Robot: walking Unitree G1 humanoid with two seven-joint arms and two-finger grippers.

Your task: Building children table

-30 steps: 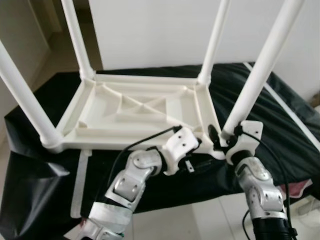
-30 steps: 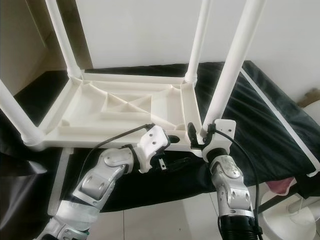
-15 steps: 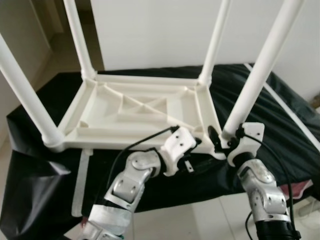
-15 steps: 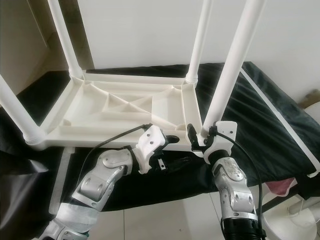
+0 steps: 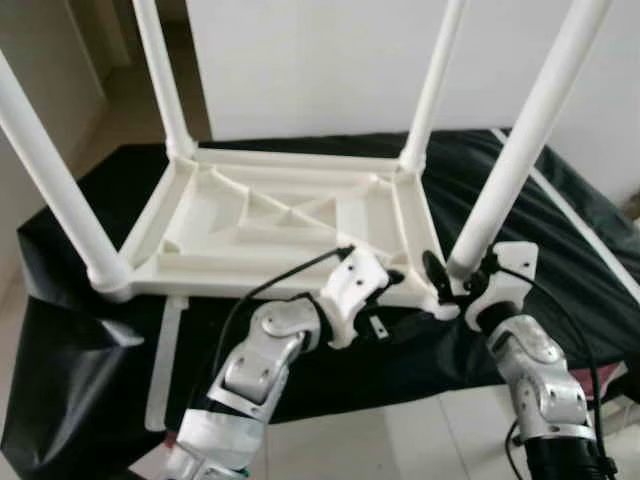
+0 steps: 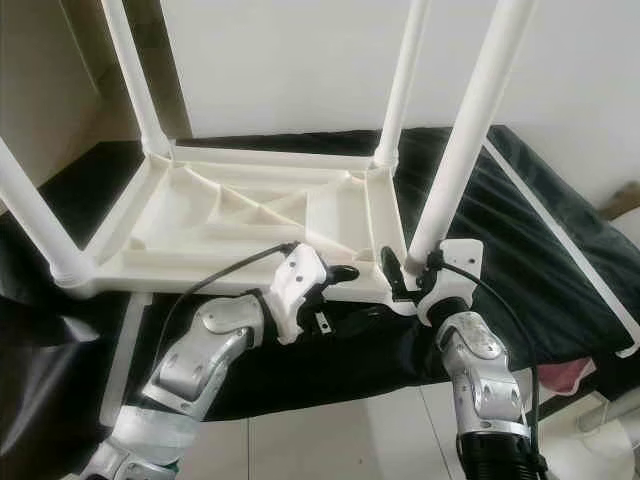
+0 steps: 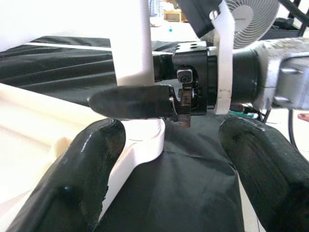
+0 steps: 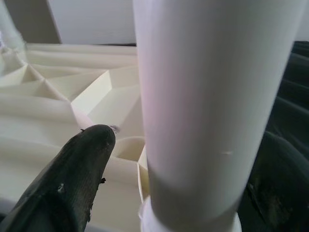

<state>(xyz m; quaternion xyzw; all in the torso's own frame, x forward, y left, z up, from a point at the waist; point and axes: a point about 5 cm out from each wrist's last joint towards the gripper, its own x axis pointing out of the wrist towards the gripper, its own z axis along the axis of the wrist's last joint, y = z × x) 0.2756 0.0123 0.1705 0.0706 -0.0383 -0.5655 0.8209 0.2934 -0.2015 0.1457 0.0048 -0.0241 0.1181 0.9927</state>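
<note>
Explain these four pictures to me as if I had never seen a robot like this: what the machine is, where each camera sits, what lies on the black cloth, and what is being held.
This is a humanoid robot with two silver arms, each ending in two long black fingers. The two wide pictures come from cameras on its head, looking down. The two close pictures come from cameras on its wrists, looking along the fingers.

On the black cloth lies a white plastic children's table, upside down, with its four legs pointing up.

The right gripper is at the base of the near right leg; its wrist view shows that leg between one black finger and the other. The left gripper is beside it at the table's near edge, with its fingers spread open around that same corner, holding nothing.
</note>
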